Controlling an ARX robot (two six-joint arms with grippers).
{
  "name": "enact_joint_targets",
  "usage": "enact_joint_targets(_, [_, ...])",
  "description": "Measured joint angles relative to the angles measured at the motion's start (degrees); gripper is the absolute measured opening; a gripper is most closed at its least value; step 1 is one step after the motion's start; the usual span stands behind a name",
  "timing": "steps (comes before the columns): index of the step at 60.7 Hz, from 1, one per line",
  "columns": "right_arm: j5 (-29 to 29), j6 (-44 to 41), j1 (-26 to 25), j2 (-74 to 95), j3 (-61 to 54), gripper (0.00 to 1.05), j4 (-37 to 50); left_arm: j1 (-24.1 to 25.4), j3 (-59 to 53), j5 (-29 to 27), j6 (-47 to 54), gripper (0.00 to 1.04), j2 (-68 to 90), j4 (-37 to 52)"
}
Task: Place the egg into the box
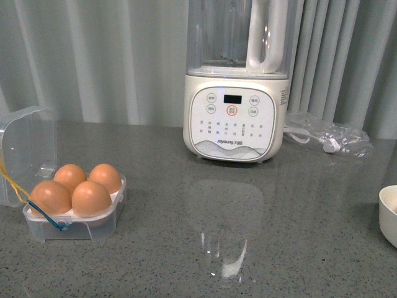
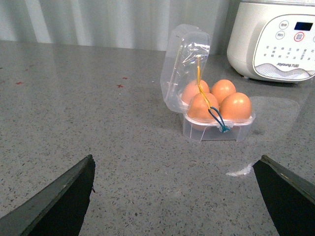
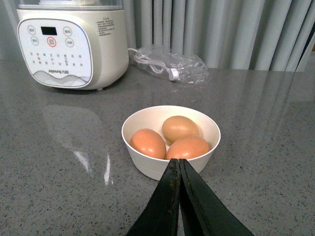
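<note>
Left gripper [image 2: 175, 160] wide before box [image 2: 219, 133]

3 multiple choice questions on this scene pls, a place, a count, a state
1. Seen from the front, the box stands on which side of the blender? A) left B) right C) behind it
2. How many eggs lie in the bowl? A) two B) three C) five
3. How is the right pincer? A) wide open B) shut on an egg C) shut, empty
Answers: 1 A, it sits at the far left; 2 B, three brown eggs show; 3 C, it closes on nothing.
</note>
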Motion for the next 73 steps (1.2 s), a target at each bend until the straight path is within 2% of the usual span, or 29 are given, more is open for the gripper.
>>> enact_joint_targets(20, [0.0,0.0,0.0,-6.73,0.0,0.03,-6.67,0.0,0.0,0.0,0.0,0.98,0.0,0.0])
enact_joint_targets(27, [-0.02,0.0,0.0,-13.97,0.04,0.03,-16.06,0.0,-0.02,-0.02,0.0,0.98,0.0,0.0])
enact_joint_targets(48, [-0.02,-0.04,0.0,-16.74,0.04,0.04,-17.09,0.0,0.0,0.0,0.0,0.98,-0.09,0.0])
enact_joint_targets(51, [0.0,-0.02,0.0,-16.74,0.04,0.1,-17.09,0.0,0.0,0.0,0.0,0.98,-0.09,0.0])
enact_joint_targets(57, [-0.02,-0.02,0.0,-16.74,0.04,0.35,-17.09,0.0,0.0,0.0,0.0,0.98,-0.09,0.0])
enact_joint_targets(73, [-0.02,-0.02,0.0,-16.74,0.04,0.78,-17.09,0.0,-0.02,0.0,0.0,0.98,-0.09,0.0])
